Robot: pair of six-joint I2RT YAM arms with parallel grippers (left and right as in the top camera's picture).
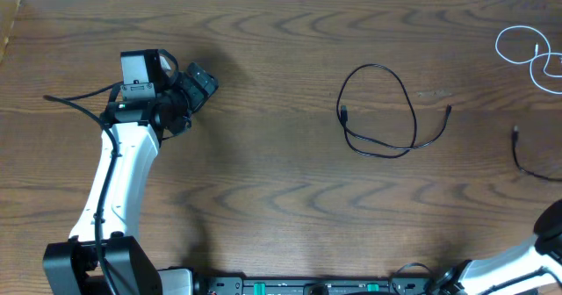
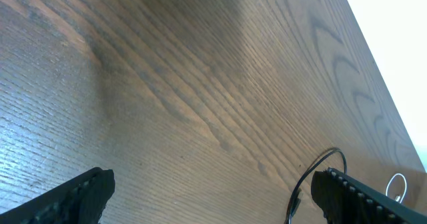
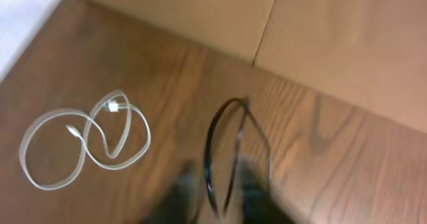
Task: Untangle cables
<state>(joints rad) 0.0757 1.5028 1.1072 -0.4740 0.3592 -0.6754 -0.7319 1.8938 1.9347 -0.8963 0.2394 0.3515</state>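
One thin black cable (image 1: 378, 111) lies in an open loop at mid-table; part of it shows in the left wrist view (image 2: 320, 167). The white cable (image 1: 531, 56) lies coiled at the far right, also in the right wrist view (image 3: 87, 141). A second black cable (image 1: 525, 159) lies at the right edge. My left gripper (image 1: 198, 82) is open and empty (image 2: 213, 197), far left of the loop. My right gripper (image 3: 220, 197) is blurred; strands of a black cable (image 3: 230, 144) run between its fingers, and I cannot tell if they grip it.
The right arm (image 1: 549, 238) enters at the bottom right corner. A pale wall panel (image 3: 333, 44) rises behind the table's far edge in the right wrist view. The left arm's own thick black wire (image 1: 79, 106) trails off to the left.
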